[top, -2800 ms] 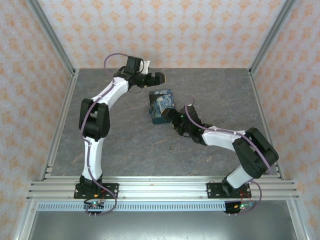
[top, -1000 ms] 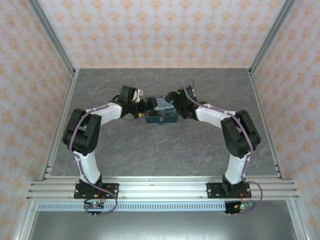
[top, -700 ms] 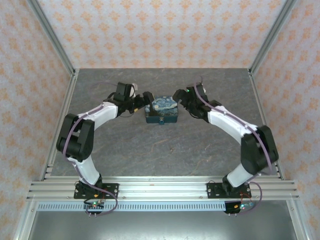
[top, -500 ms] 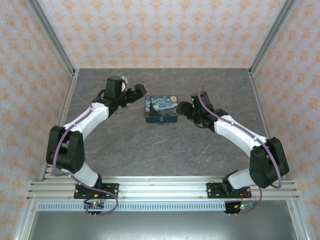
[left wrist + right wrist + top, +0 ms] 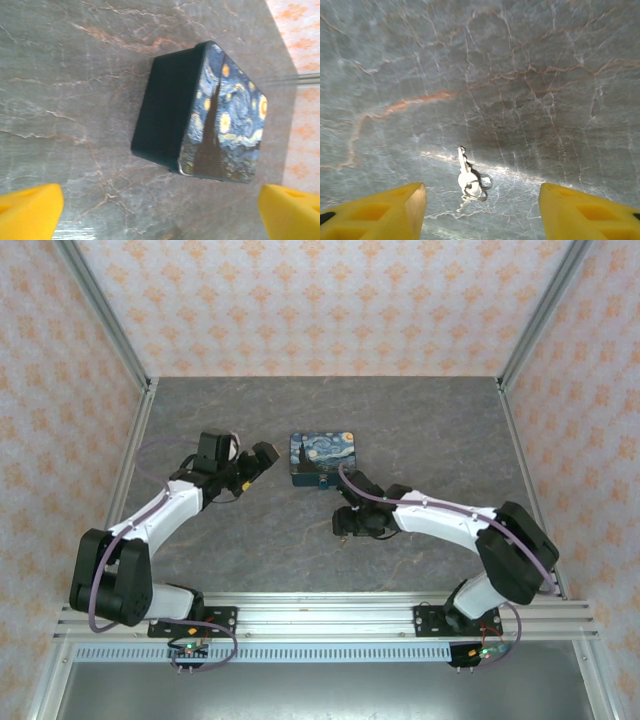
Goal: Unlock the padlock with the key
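A tin box [image 5: 323, 457] printed with a starry night scene stands mid-table, and a small padlock [image 5: 322, 483] hangs on its near face. The key [image 5: 466, 176], silver and on a wire ring, lies flat on the grey table. My right gripper [image 5: 482, 200] hovers over it, open, the key on the table between its yellow fingers and touching neither. From above, this right gripper [image 5: 346, 526] is just near of the box. My left gripper [image 5: 262, 458] is open and holds nothing, a short way left of the box [image 5: 200, 112].
The grey marbled table [image 5: 250, 530] is walled by patterned panels on the left, back and right. An aluminium rail [image 5: 320, 618] runs along the near edge, where both arm bases are bolted.
Both grippers have drawn away from the box. The left went left and nearer. The right swung down to the near side over the key, its jaws narrowing somewhat.
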### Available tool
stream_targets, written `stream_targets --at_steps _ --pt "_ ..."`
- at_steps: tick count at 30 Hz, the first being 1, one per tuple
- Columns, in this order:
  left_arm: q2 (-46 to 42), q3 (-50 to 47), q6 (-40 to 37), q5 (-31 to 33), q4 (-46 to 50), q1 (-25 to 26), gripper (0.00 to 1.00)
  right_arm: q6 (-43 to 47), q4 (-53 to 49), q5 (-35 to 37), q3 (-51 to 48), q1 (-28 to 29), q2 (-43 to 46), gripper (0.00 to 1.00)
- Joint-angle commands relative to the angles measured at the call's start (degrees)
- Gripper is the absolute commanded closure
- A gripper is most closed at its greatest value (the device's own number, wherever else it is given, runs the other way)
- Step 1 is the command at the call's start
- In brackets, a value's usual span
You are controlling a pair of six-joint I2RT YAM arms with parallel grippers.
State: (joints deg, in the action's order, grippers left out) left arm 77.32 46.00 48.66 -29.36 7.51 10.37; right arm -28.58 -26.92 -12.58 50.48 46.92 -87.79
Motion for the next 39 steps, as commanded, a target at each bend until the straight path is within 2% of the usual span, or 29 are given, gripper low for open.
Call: stream_targets --at_steps 1,13,23,33,39 --pt "-1.51 -2.14 4.44 -2.72 -4.63 -0.25 0.0 1.32 -2.55 2.72 2.56 1.56 -3.07 0.41" --pt "-3.94 -1.14 0.71 -2.19 -1.4 -0.18 0.0 1.34 -3.62 4.18 5.93 4.1 -8.86 0.48" --pt "-3.48 -0.9 -0.38 -1.92 -0.56 -0.22 0.0 1.91 -7.94 8.52 8.93 7.39 -12.01 0.53" --pt "-2.51 -0.76 -0.46 -2.46 -0.87 -0.2 0.0 -0.1 -6.09 8.74 4.52 7.49 -9.24 0.59" --pt "-2.05 0.2 -0.22 -2.39 0.21 -0.19 0.0 -0.85 -4.08 8.36 2.85 7.49 -9.42 0.69"
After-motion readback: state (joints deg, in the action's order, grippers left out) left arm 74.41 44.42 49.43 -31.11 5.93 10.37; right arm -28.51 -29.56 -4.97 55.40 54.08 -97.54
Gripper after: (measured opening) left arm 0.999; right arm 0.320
